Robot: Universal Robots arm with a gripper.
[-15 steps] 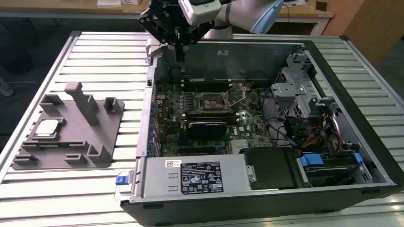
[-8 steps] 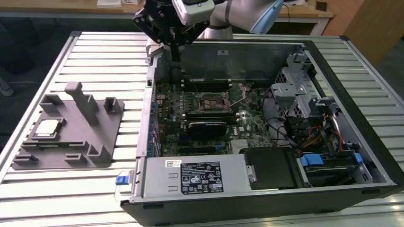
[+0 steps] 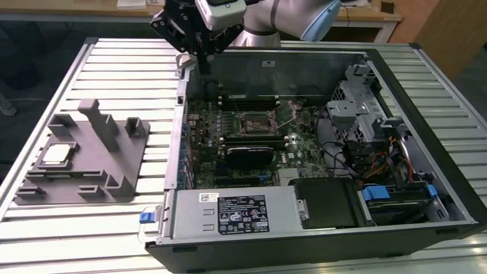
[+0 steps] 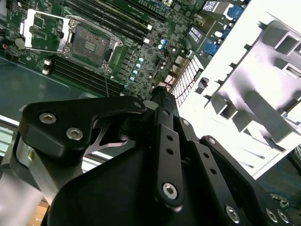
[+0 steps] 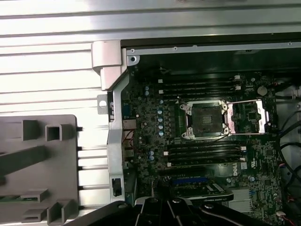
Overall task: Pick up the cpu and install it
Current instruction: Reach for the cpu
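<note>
Hovering over the computer case (image 3: 181, 108) edge, the hand (image 3: 204, 68) is seen pressed together, empty; the cpu (image 3: 58, 154) is seated on the grey fixture (image 3: 85, 171).

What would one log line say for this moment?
gripper: over case's far corner | cpu: on grey fixture, untouched | socket: open, empty

A rounded silver-grey metal robot arm (image 3: 285, 17) ends in a pale blue joint cap. Its matte black gripper (image 4: 158, 93) is built of angular, flat linkage bars, set with round silver screws and rows of small holes.
</note>
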